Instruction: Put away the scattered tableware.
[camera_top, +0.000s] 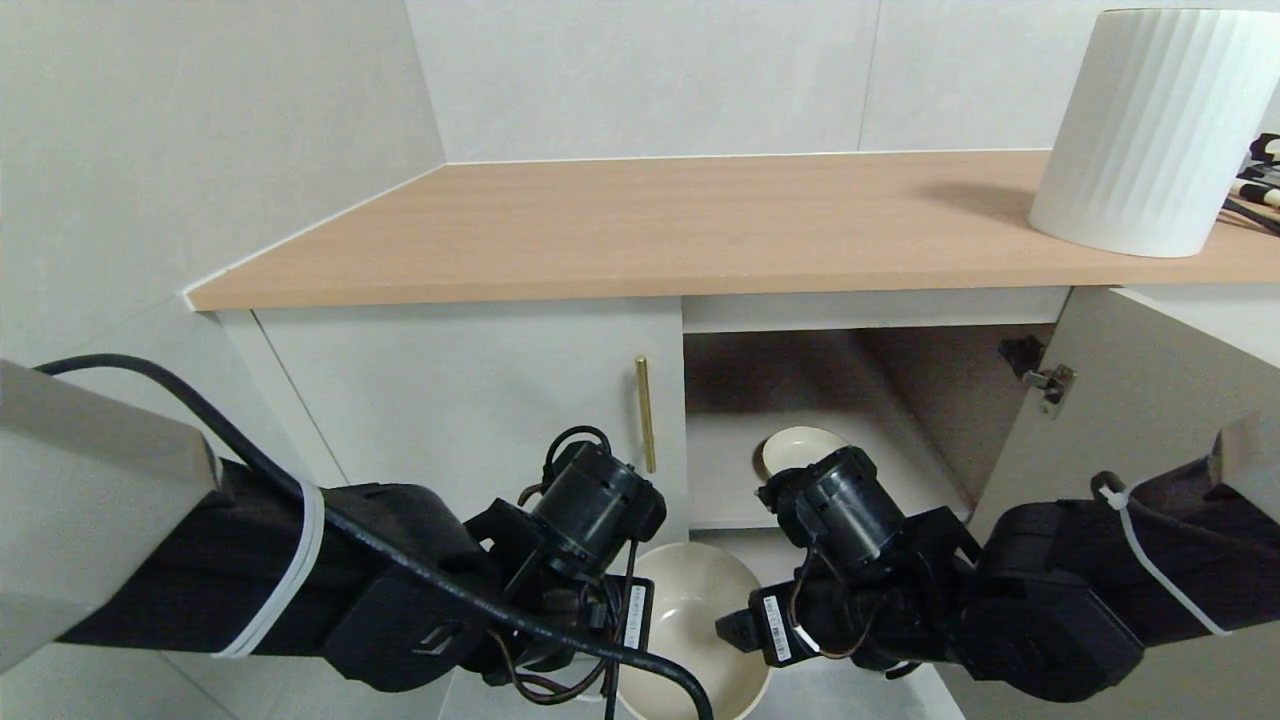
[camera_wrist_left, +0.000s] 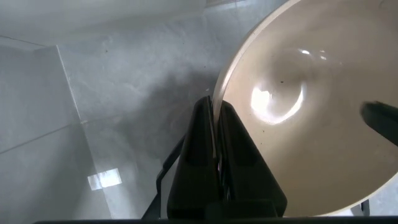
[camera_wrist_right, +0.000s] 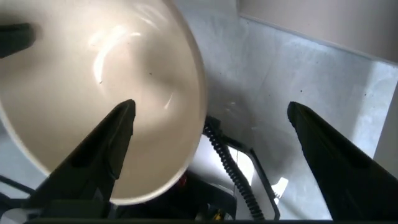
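Observation:
A cream bowl (camera_top: 690, 620) hangs low in front of the open cabinet (camera_top: 800, 390), between my two arms. My left gripper (camera_top: 640, 610) is shut on the bowl's rim; in the left wrist view its fingers (camera_wrist_left: 217, 155) pinch the edge of the bowl (camera_wrist_left: 311, 112). My right gripper (camera_top: 740, 625) is at the bowl's opposite side and is open. In the right wrist view, one finger (camera_wrist_right: 106, 149) lies over the bowl (camera_wrist_right: 93, 81) and the other is outside the rim. A second cream dish (camera_top: 800, 445) lies on the cabinet's lower shelf.
The left cabinet door with a brass handle (camera_top: 645, 412) is shut; the right door (camera_top: 1130, 400) stands open. On the wooden countertop (camera_top: 650, 230), a white ribbed container (camera_top: 1150, 130) stands at the right, with dark utensils (camera_top: 1260, 185) beside it. Grey tiled floor lies below.

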